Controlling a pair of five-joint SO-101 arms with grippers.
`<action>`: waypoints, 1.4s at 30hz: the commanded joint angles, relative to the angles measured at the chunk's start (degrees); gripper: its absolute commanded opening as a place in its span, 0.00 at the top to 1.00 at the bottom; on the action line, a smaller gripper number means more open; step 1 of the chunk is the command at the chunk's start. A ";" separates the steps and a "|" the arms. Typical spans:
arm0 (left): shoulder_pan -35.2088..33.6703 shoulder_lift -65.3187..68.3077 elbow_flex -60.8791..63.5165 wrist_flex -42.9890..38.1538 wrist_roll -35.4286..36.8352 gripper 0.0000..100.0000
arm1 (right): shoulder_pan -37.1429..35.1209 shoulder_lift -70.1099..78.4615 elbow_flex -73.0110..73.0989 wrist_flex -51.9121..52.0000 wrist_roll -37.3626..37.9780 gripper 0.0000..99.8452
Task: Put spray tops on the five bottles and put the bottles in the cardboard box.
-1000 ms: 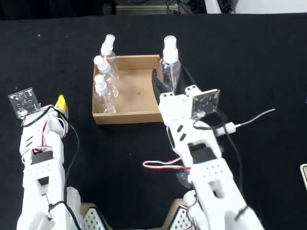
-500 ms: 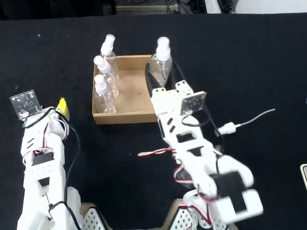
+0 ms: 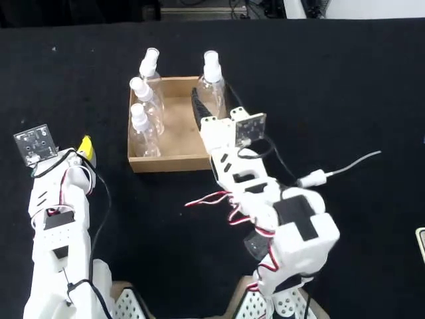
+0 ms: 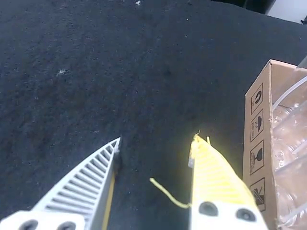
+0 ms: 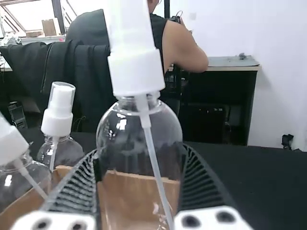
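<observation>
An open cardboard box (image 3: 174, 161) sits on the black table. Three clear bottles with white spray tops stand along its left side: one at the back corner (image 3: 149, 66), one in the middle (image 3: 145, 97), one at the front (image 3: 141, 129). My right gripper (image 3: 211, 106) is shut on a fourth spray-topped bottle (image 3: 212, 78), held upright over the box's back right part. In the right wrist view this bottle (image 5: 139, 136) sits between the black jaws, with two other bottles (image 5: 57, 136) beside it. My left gripper (image 3: 85, 146) rests left of the box, open and empty (image 4: 156, 163); the box wall (image 4: 259, 143) is near it.
A white cable with a plug (image 3: 319, 177) lies on the cloth right of the right arm. Red and white wires (image 3: 212, 199) loop out from that arm. A pale object (image 3: 421, 242) pokes in at the right edge. Open black cloth surrounds the box.
My right arm has swung left with the bottle, carrying it from beyond the box's right wall to over the box's back right part. The left arm has stayed put.
</observation>
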 commanded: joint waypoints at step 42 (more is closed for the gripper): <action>0.31 -0.09 -0.57 -1.32 -0.18 0.80 | -3.25 9.54 -5.32 -19.78 0.09 0.99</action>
